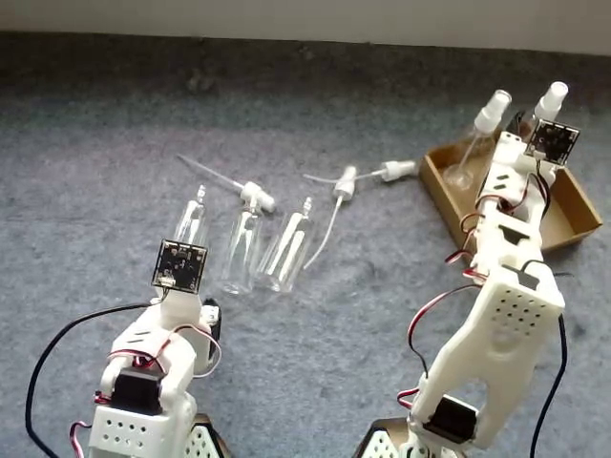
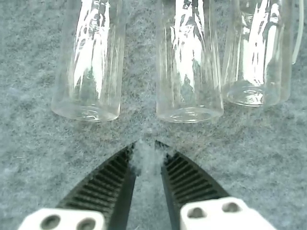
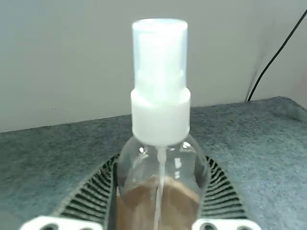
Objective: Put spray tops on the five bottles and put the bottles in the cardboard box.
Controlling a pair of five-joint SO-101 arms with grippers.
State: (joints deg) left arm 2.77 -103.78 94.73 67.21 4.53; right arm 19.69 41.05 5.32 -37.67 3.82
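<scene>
On the grey worktop [image 1: 95, 172], three uncapped bottles are laid side by side with their necks away from the arms: an outer bottle [image 2: 88, 62] farthest from the cardboard box [image 1: 573, 205], a middle bottle [image 2: 189, 62] and a near-box bottle [image 2: 256, 52]. The left jaws are seen parted by only a narrow gap, with nothing held. Their tips are set just short of the bottle bases, touching none, and in line with the space between the outer bottle and the middle bottle. Three loose spray tops [image 1: 256, 197] are strewn on the worktop beyond the bottle necks, well apart from the left jaws, and the thin tube of one is trailed down beside the near-box bottle. The right jaws are closed on a held bottle [image 3: 160, 172], which is kept upright between them. The clear body is gripped on both sides, and the fitted spray top [image 3: 159, 81] is raised clear above the ribbed pads. In the high view this bottle is placed over the far part of the cardboard box, and brown is seen through its glass in the right wrist view. A second capped bottle [image 1: 470, 153] is leaned inside the box, beside the right arm.
</scene>
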